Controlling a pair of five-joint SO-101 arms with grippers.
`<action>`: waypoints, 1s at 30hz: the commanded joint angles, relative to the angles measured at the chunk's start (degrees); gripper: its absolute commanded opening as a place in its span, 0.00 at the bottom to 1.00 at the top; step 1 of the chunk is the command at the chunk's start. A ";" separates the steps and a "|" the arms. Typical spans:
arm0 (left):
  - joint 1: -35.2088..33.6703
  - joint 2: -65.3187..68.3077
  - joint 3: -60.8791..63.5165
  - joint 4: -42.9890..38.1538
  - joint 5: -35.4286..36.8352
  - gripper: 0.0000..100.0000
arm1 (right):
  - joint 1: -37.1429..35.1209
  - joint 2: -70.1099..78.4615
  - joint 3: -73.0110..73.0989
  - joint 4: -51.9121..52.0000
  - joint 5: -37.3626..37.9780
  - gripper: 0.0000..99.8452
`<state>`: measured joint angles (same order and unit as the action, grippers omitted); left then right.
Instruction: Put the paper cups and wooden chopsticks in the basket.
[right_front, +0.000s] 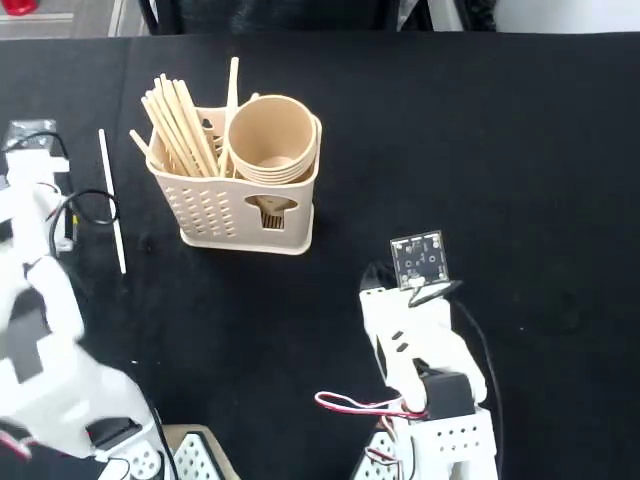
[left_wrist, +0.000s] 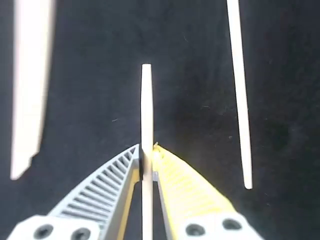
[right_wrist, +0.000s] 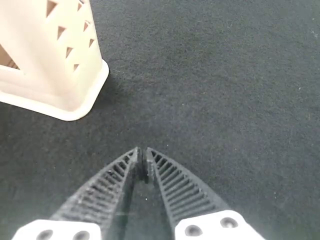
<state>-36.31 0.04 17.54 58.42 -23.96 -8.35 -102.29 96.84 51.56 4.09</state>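
The cream basket (right_front: 235, 215) stands upright at the back left of the black table. It holds stacked paper cups (right_front: 272, 140) and several wooden chopsticks (right_front: 180, 125). One loose chopstick (right_front: 112, 200) lies flat on the table left of the basket. My left gripper (left_wrist: 147, 157) is shut on another chopstick (left_wrist: 146, 110), which sticks out past its tips above the table. The loose chopstick (left_wrist: 239, 95) lies beside it. My right gripper (right_wrist: 142, 155) is shut and holds nothing. It hangs low over bare cloth, near a lower corner of the basket (right_wrist: 55, 65).
The left arm (right_front: 35, 300) and its black cable (right_front: 90, 205) take up the table's left edge. The right arm (right_front: 415, 340) stands at the front centre, right of the basket. A blurred pale strip (left_wrist: 30, 85) lies close to the left gripper. Open black cloth (right_front: 520, 180) spreads to the right.
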 joint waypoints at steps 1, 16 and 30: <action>0.31 -24.53 11.74 -5.98 3.78 0.03 | 0.70 -0.57 -0.04 0.18 0.62 0.01; 12.00 -72.88 26.33 -54.86 35.69 0.03 | 0.70 -0.57 -0.04 0.18 0.62 0.01; 29.41 -57.85 24.13 -54.68 38.07 0.03 | 0.70 -0.57 -0.04 0.09 0.62 0.01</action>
<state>-7.82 -60.88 36.62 10.24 13.76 -8.35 -102.29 96.84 51.56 4.09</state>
